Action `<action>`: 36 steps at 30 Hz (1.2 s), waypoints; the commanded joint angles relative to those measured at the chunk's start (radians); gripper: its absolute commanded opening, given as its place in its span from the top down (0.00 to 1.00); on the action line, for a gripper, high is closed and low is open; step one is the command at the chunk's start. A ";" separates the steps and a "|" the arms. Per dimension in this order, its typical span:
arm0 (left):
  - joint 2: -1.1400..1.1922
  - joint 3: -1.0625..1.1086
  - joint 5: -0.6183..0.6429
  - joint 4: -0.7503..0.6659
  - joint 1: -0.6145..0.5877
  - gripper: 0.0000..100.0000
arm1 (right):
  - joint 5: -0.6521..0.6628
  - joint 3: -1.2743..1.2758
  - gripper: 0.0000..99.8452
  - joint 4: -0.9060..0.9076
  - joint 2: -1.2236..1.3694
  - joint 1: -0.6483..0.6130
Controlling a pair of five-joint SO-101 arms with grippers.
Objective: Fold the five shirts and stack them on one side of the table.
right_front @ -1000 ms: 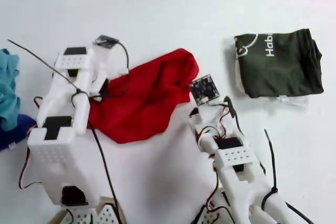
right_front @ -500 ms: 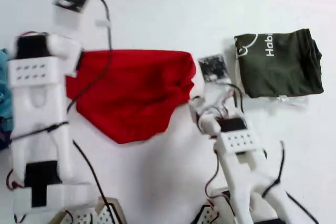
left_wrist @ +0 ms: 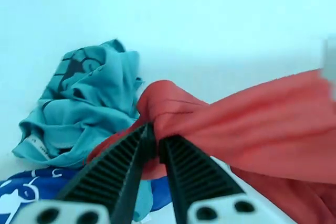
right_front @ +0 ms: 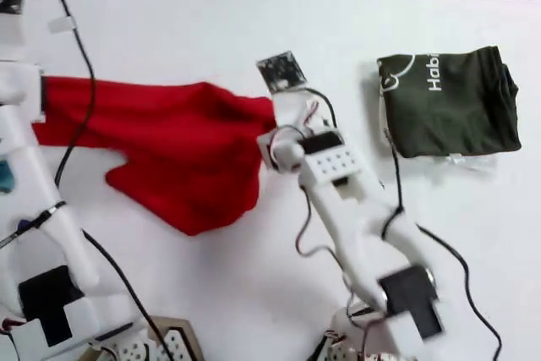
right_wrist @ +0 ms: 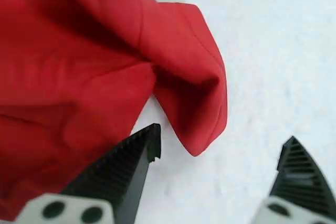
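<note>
A red shirt (right_front: 169, 145) lies stretched across the table's left half. My left gripper (left_wrist: 155, 140) is shut on a bunched end of the red shirt (left_wrist: 236, 124) and holds it above the crumpled teal shirt (left_wrist: 84, 98) and a blue shirt (left_wrist: 21, 198). My right gripper (right_wrist: 221, 140) stands open just over the table, beside a folded corner of the red shirt (right_wrist: 194, 87), with nothing between its fingers. A folded dark green shirt (right_front: 448, 103) lies at the right.
The left arm (right_front: 34, 209) stands along the table's left edge, and the right arm (right_front: 355, 209) crosses the middle. White tabletop (right_front: 254, 23) stretches along the far side and between the red and green shirts.
The left arm has pulled the red shirt's end far to the left, stretching the cloth out. The right arm has swung left and away to the shirt's right edge.
</note>
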 commanded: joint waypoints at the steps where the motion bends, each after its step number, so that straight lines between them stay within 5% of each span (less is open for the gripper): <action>1: -0.046 -0.001 -0.026 -0.014 -0.018 0.97 | -0.044 -0.203 0.60 0.117 0.151 -0.025; 12: -0.046 0.159 -0.121 -0.032 -0.017 0.97 | -0.044 -0.937 0.54 0.530 0.479 -0.004; 25: -0.046 0.163 -0.124 -0.051 -0.017 0.97 | -0.037 -1.188 0.62 0.634 0.880 0.035; 30: -0.048 0.163 -0.124 -0.101 -0.017 0.97 | -0.037 -1.313 0.76 0.723 0.969 0.039; 34: -0.046 0.163 -0.124 -0.109 -0.017 0.97 | -0.038 -1.409 1.00 0.808 0.992 0.048; 36: -0.046 0.163 -0.124 -0.109 -0.017 0.97 | -0.038 -1.470 0.96 0.846 0.990 0.064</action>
